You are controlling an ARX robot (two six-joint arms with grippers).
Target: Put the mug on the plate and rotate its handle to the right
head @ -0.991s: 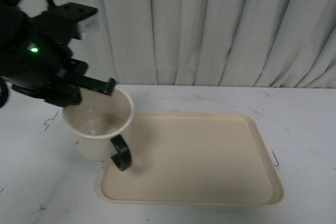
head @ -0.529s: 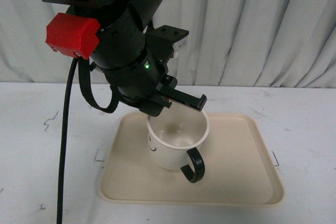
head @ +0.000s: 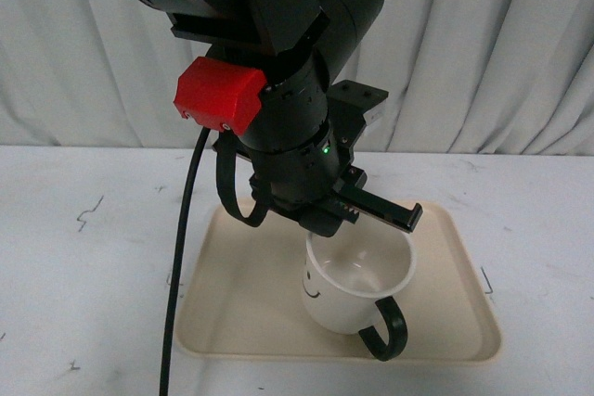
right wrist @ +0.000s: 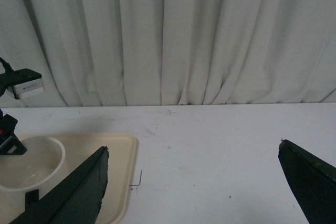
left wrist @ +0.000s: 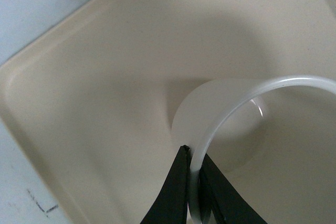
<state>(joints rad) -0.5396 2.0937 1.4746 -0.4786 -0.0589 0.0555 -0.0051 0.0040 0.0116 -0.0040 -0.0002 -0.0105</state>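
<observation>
The mug (head: 357, 285) is showing as a white-cream tapered cup, wider at the rim than at the base, with a glossy inside. A thin black smile and a dot of its drawn face are peeking from the side of the mug turned toward 8 o'clock in the front view. The handle (head: 385, 331), a thick black C-shaped loop, is sticking out toward 5 o'clock, reaching the near rim of the plate (head: 464, 257).

The mug is sitting over the plate's middle, inside the beige rectangular tray's low rim. Whether its base is touching the plate cannot be told.

The left gripper (head: 404, 218) is clamping the mug's thin rim at about 11 o'clock. In the left wrist view its two black fingers (left wrist: 178, 192) are pinching the wall, one inside and one outside. The right gripper (right wrist: 193, 148) is hanging spread wide, well apart from the mug and gripping nothing, over the white table (head: 74, 275).

A small white tag (right wrist: 26, 88) is showing on the left arm's bracket in the right wrist view, but any print on it is too small to read. A red block (head: 221, 99) and a green light (head: 324, 148) are showing on the left arm, neither bearing legible writing. A black cable (head: 176, 303) is trailing down at 7 o'clock, and pale curtains (head: 483, 44) are hanging at 12 o'clock.
</observation>
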